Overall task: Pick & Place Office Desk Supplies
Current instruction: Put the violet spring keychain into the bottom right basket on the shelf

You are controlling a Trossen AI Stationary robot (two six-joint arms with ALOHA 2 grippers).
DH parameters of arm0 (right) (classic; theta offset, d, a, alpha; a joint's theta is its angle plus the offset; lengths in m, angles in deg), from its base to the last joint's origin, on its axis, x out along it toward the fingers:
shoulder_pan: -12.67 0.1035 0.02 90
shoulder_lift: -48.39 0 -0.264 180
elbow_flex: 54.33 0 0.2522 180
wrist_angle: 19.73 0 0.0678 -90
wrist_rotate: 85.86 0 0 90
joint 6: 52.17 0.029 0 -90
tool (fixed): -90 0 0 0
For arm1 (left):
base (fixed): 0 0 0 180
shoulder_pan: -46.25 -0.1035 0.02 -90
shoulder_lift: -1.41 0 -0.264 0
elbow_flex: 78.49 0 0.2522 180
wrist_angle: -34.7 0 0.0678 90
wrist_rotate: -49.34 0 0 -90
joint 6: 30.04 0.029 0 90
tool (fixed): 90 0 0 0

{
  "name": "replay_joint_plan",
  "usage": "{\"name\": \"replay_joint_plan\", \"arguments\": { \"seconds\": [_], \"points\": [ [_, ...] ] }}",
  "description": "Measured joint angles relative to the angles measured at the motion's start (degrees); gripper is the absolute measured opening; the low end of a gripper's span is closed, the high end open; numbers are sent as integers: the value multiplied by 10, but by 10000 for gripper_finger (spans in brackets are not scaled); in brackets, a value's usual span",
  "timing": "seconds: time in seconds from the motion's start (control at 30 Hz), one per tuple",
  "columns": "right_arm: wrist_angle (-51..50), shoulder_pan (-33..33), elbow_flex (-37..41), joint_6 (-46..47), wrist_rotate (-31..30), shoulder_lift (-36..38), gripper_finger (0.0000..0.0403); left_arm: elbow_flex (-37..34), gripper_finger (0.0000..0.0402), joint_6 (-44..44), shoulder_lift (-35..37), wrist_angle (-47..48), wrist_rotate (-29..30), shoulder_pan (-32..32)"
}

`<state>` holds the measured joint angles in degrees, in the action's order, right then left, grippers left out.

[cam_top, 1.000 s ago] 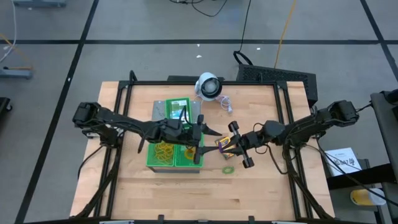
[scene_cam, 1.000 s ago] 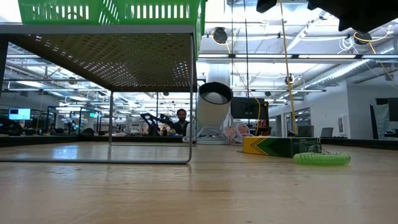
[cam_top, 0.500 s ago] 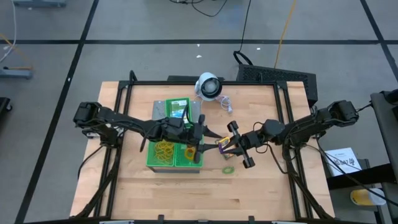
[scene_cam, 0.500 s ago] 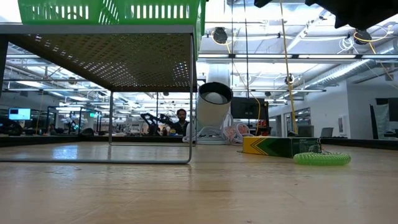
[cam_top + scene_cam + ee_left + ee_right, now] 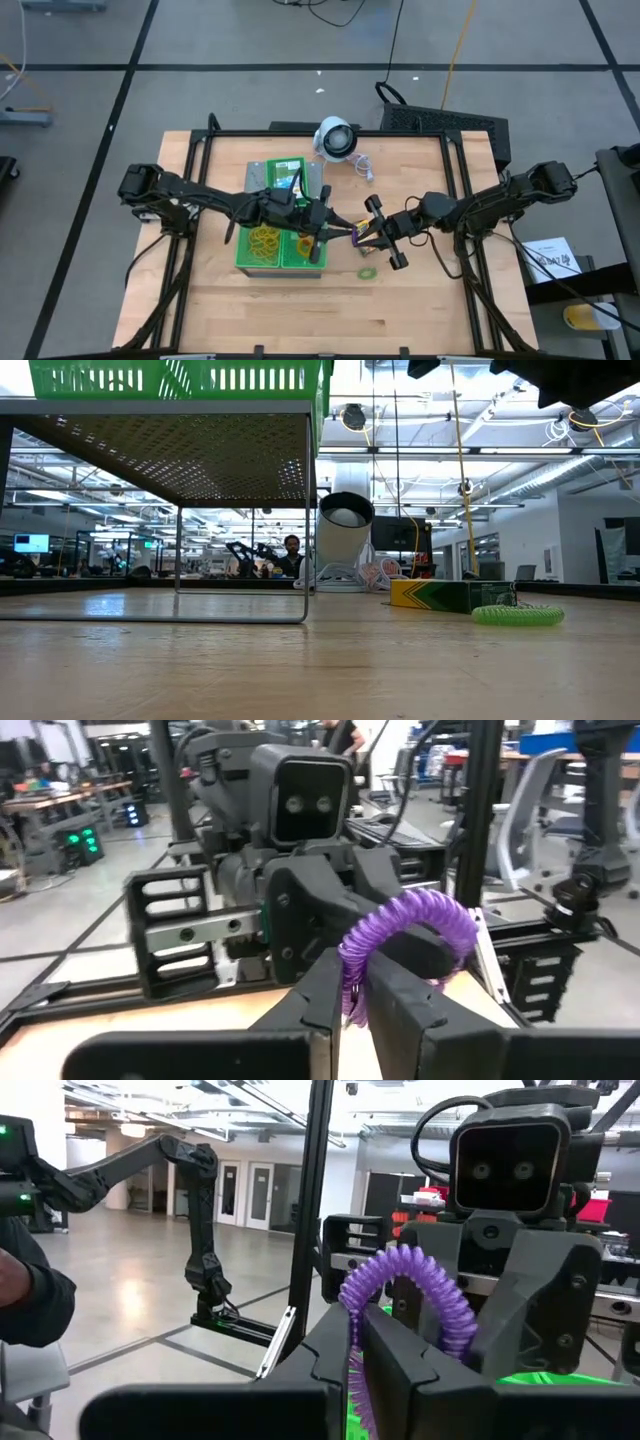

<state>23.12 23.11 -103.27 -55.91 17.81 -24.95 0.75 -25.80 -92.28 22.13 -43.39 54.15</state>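
Closing in since a second ago, the left hand (image 5: 347,988) now pinches one end of a purple coiled loop (image 5: 405,925); the right hand (image 5: 357,1342) grips the other, above the worktop (image 5: 420,300). A crayon box (image 5: 452,594) and green loop (image 5: 517,615) lie below.

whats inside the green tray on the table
In the high view, the green tray holds a heap of yellow rubber bands in its near-left compartment. The left arm covers the middle, so whatever lies beneath it cannot be seen.
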Motion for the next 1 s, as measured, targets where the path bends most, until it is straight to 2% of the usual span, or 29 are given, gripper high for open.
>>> {"name": "replay_joint_plan", "arguments": {
  "seconds": [0.2,0.3,0.4,0.63,0.8,0.9,1.0],
  "points": [
    [-1,0,0,-4,0,0,14,0,8,4,0,0,-23,0],
    [-5,0,0,-4,0,1,28,0,8,4,2,3,-23,0],
    [-35,0,0,0,0,6,58,-1,5,4,16,17,-23,0],
    [-86,0,0,0,-1,44,155,-1,4,11,61,67,-19,2],
    [-205,0,0,24,-7,101,192,0,3,10,105,139,-18,19],
    [-294,-1,0,35,-35,140,195,0,3,-8,136,205,-15,37],
    [-375,1,0,38,-74,172,190,0,3,-39,165,277,14,59]
  ]
}}
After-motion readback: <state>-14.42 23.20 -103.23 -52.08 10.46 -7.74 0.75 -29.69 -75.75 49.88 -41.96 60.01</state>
